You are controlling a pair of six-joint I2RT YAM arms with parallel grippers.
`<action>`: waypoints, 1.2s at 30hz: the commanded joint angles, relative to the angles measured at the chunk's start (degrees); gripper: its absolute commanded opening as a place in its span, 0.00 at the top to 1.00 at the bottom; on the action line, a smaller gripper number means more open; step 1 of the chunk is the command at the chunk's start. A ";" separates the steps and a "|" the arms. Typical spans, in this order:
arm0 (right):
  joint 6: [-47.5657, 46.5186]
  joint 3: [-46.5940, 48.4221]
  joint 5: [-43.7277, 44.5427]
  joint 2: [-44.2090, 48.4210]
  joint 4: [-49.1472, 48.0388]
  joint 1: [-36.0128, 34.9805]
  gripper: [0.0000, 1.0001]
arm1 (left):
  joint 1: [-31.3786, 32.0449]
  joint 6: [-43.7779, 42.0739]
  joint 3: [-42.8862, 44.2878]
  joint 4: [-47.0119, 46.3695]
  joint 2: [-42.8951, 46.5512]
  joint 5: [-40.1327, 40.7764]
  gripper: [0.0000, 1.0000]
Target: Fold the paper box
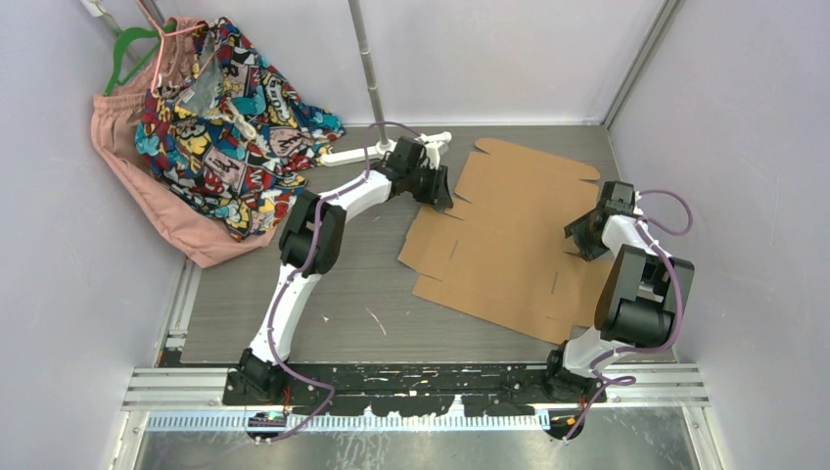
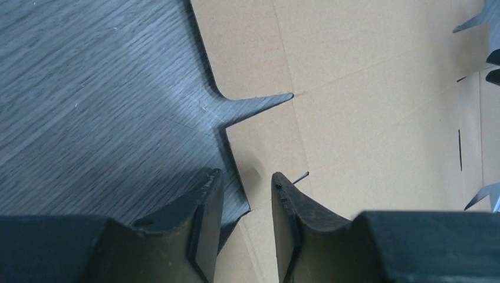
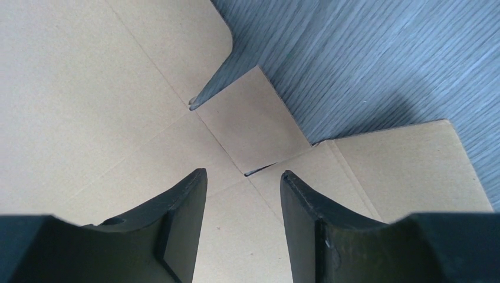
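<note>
Evidently an opening step: the paper box [image 1: 509, 240] lies flat and unfolded, no flap raised.
It sits on the surface [image 1: 323, 313], right of centre, flaps spread. The left claw [image 2: 244, 177] is released, jaws parted astride the sheet's left edge below a notch [image 2: 253, 103]: one finger over bare surface, one over cardboard, nothing pinched. The right claw [image 3: 243, 174] is likewise released, low over a small tab [image 3: 253, 127] at the right edge. Judgement: the step in hand is taking hold of the side flaps. The next move calls for a finger under an edge, then a lift along the score without dragging the sheet.
</note>
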State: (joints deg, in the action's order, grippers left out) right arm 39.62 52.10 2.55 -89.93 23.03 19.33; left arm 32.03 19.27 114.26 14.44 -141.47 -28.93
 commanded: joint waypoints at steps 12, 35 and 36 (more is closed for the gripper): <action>0.45 3.45 0.33 2.60 0.09 -0.44 0.45 | 1.15 2.44 0.40 -1.56 3.67 -2.96 0.64; -0.43 4.77 1.01 3.43 0.85 -0.46 0.38 | 0.30 4.66 1.12 -0.27 5.41 -3.45 0.83; -1.03 4.88 0.38 3.45 0.55 -0.44 0.37 | -0.29 4.69 1.13 0.36 5.67 -3.27 0.81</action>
State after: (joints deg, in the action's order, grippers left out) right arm 39.55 53.65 1.98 -89.69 24.18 19.18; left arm 32.93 23.88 114.24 14.68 -141.29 -31.62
